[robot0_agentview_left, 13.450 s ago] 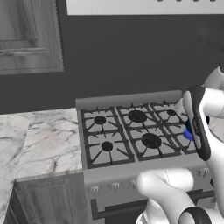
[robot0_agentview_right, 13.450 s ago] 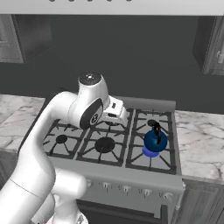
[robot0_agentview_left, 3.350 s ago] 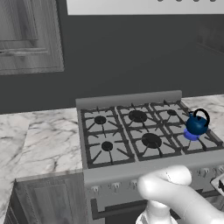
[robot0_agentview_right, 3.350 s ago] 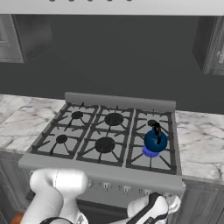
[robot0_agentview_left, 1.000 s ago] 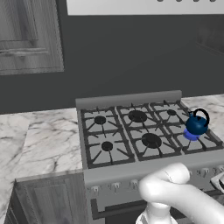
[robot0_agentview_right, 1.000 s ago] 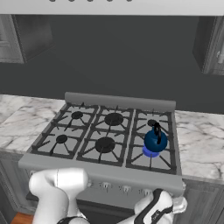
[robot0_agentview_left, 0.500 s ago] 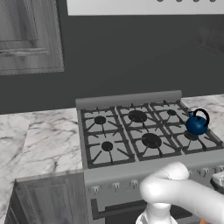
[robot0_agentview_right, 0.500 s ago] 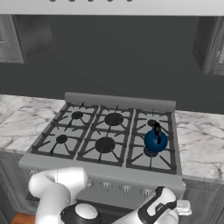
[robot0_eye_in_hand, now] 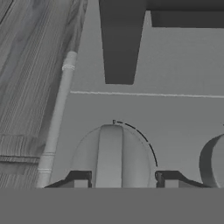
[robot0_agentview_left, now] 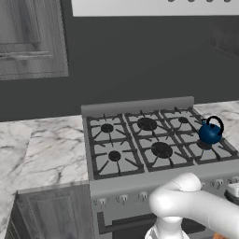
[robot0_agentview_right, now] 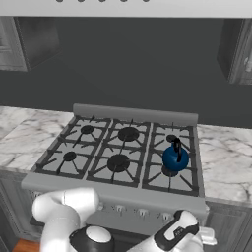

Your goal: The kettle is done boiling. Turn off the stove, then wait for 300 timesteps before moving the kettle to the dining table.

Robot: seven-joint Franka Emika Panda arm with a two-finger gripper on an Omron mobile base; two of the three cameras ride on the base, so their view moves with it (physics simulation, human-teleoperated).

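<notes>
Two small dark tips of the claw (robot0_eye_in_hand: 122, 181) stick up at the bottom of the hand view, one on each side of a round grey knob (robot0_eye_in_hand: 110, 157). The tips stand apart w/ the knob between them. Can't tell if they touch it. The knob has a raised bar down its middle, straight up & down in that view. A thin black curved line of marks runs round its top right. Part of a 2nd knob (robot0_eye_in_hand: 213, 162) shows just beside it at the right edge. A long grey bar handle (robot0_eye_in_hand: 57, 118) runs along the left, next to a wood-look grey panel.

From the right base view the white arm (robot0_agentview_right: 64, 211) bends down low in front of the stove (robot0_agentview_right: 123, 157), w/ the hand end at the row of front knobs near the right side. In the left base view the arm (robot0_agentview_left: 196, 205) crosses low at the bottom right.

The stove is grey w/ six black burners under black grates. The kettle (robot0_agentview_right: 175, 157) is small, round, shiny blue, w/ a thin black handle. It sits upright on the right side of the stove, on the grates (robot0_agentview_left: 210, 132). White marble surface (robot0_agentview_left: 51, 154) lies on both sides of the stove. Dark wall behind, grey cupboards (robot0_agentview_left: 30, 39) up high.
</notes>
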